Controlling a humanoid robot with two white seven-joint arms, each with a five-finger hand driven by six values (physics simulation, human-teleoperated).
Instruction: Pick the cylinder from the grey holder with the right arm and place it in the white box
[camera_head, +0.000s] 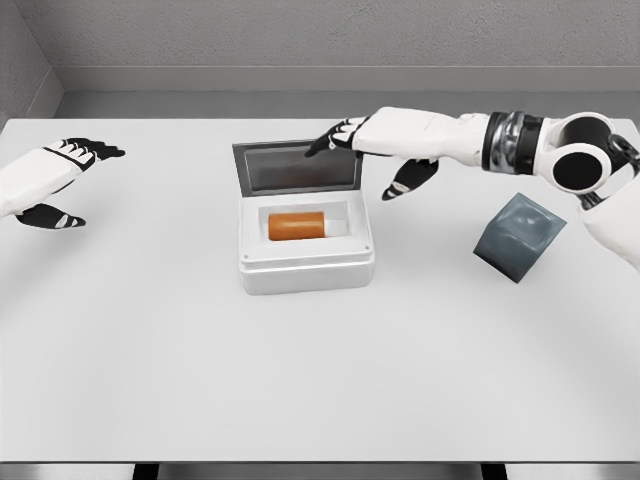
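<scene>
White box (306, 268): sits mid-counter, its lid (297, 166) raised at the back.
Cylinder (296, 226): orange, lying on its side inside the box's recess.
Grey holder (519, 238): tilted on the counter (320, 380) to the box's right, well apart from it; nothing visible in it.
My right hand (372, 150): fingers spread, holding nothing, by the lid's upper right corner.
My left hand (55, 180): relaxed and unladen at the counter's far left.

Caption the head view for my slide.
Orange cylinder lies in the white box; right hand open at its raised lid, grey holder tilted nearby.
</scene>
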